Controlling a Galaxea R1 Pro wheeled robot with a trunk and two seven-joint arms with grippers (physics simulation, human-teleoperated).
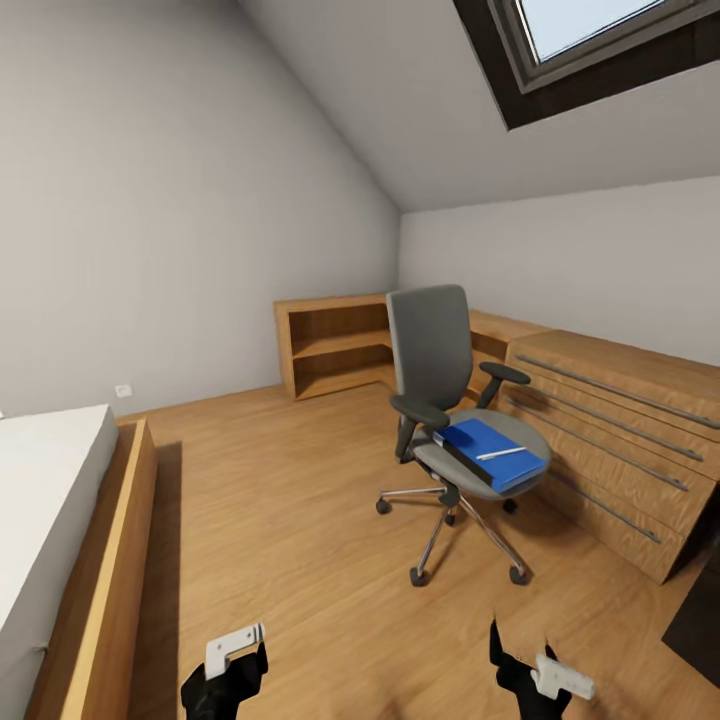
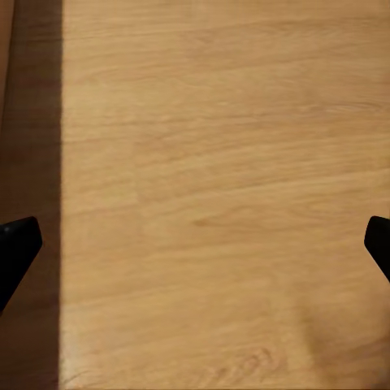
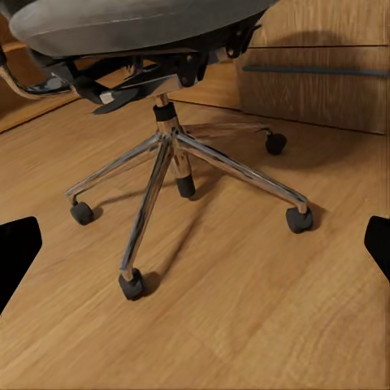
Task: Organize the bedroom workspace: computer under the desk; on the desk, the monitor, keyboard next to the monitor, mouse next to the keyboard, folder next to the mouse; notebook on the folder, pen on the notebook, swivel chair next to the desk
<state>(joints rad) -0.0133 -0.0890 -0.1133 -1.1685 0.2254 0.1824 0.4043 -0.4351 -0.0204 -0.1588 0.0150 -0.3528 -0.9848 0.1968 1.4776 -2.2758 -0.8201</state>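
Note:
The swivel chair [image 1: 435,360] stands mid-room on the plank floor, grey back and seat, chrome base [image 3: 166,162] on castors. The bright-blue folder [image 1: 488,455] lies flat on its seat, and a slim white pen [image 1: 501,453] rests on top of the folder. My left gripper [image 1: 228,662] hangs low near the floor, well short of the chair, its fingers open wide over bare planks [image 2: 195,244]. My right gripper [image 1: 528,668] is also open and empty, looking at the chair's base from close by [image 3: 195,248]. The desk, computer, monitor, keyboard, mouse and notebook are out of view.
A bed [image 1: 45,500] in a wooden frame [image 1: 115,560] fills the left side. A light wooden open shelf [image 1: 335,345] stands against the far wall, and a low wooden drawer cabinet [image 1: 610,440] runs along the right, close behind the chair. A dark corner [image 1: 700,615] juts in at the lower right.

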